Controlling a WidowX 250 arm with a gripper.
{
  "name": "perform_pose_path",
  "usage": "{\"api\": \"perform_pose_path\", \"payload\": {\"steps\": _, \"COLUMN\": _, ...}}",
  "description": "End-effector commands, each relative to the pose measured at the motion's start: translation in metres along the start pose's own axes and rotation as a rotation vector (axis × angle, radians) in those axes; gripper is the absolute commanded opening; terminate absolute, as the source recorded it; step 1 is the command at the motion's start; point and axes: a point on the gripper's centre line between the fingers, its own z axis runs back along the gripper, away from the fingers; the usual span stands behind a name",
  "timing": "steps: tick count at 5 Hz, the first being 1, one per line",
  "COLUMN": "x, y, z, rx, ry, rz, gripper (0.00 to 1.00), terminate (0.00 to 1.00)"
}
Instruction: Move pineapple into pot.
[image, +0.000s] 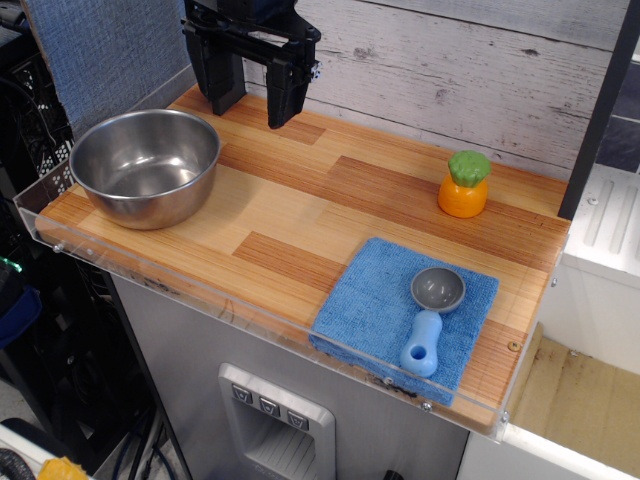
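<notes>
Observation.image shows you nothing done: pineapple (464, 185) sits at 3 o'clock, pot (146, 166) empty at 9, gripper (254, 100) jaws wide, holding nothing.

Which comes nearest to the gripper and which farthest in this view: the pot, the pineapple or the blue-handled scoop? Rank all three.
Measured from the gripper at the back of the table:
1. Pot, just left and in front of it.
2. Pineapple, far right near the back edge.
3. Scoop, on the blue cloth at front right.
</notes>
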Motion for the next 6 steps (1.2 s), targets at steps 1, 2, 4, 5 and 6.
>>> {"api": "perform_pose_path", "payload": {"steps": 1, "x": 0.000, "y": 0.000, "z": 0.000, "rx": 0.000, "ry": 0.000, "rz": 0.000, "gripper": 1.00, "terminate": 0.00}}
{"api": "perform_pose_path", "payload": {"steps": 2, "x": 0.005, "y": -0.009, "z": -0.003, "rx": -0.021, "ry": -0.008, "rz": -0.025, "gripper": 1.00, "terminate": 0.00}}
{"api": "perform_pose_path", "payload": {"steps": 4, "x": 0.053, "y": -0.066, "z": -0.012, "rx": -0.072, "ry": -0.061, "rz": -0.022, "gripper": 1.00, "terminate": 0.00}}
{"api": "perform_pose_path", "payload": {"steps": 5, "x": 0.072, "y": -0.087, "z": -0.016, "rx": -0.062, "ry": -0.057, "rz": -0.005, "gripper": 1.00, "terminate": 0.00}}
{"api": "perform_pose_path", "payload": {"steps": 6, "x": 0.088, "y": -0.100, "z": -0.019, "rx": -0.059, "ry": -0.064, "rz": 0.021, "gripper": 1.00, "terminate": 0.00}}
